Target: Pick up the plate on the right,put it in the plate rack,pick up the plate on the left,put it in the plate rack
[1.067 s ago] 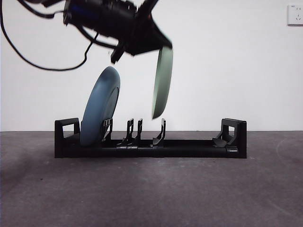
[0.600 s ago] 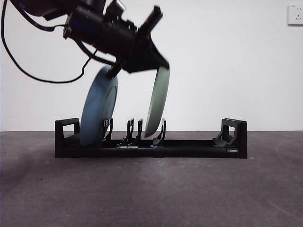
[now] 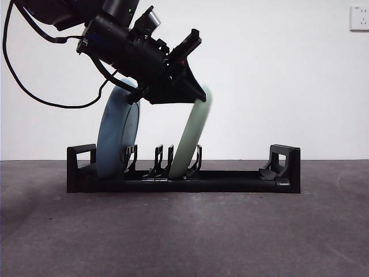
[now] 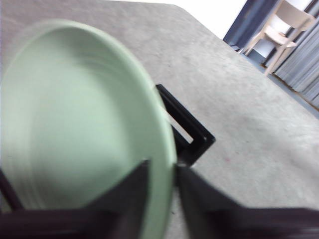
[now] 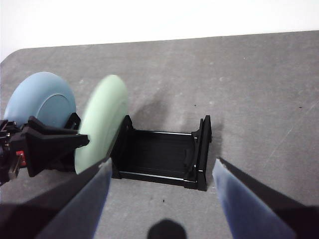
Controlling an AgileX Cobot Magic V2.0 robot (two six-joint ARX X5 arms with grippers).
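The green plate [image 3: 189, 141] stands edge-down in the plate rack [image 3: 183, 173], its lower rim between the middle prongs and its top leaning toward the rack's far end post, the one without a plate beside it. The left hand [image 3: 196, 98] pinches the plate's upper rim, one jaw on each face, as the left wrist view shows with the left hand [image 4: 160, 172] closed on the green plate [image 4: 75, 124]. The blue plate [image 3: 118, 133] already sits in the rack next to the other end post, upright with a slight lean, free of either hand. Of the task's two plates, one is stowed and the second looks almost seated.

The right hand [image 5: 159, 174] waits well back from the rack with its jaws spread wide and nothing between them; from there the plate rack [image 5: 164, 149], the green plate [image 5: 99, 124] and the blue plate [image 5: 40, 102] all show on the grey counter [image 3: 230, 231].

The risk now is in the release. The green plate is tilted, and I cannot tell whether its rim is fully down in a slot; if the jaws open while it rests on a prong, it could slide, tip toward the empty side or fall flat. Pulling away at an angle could drag the rim and shift the light rack, or knock the blue plate, which stands close under the arm.
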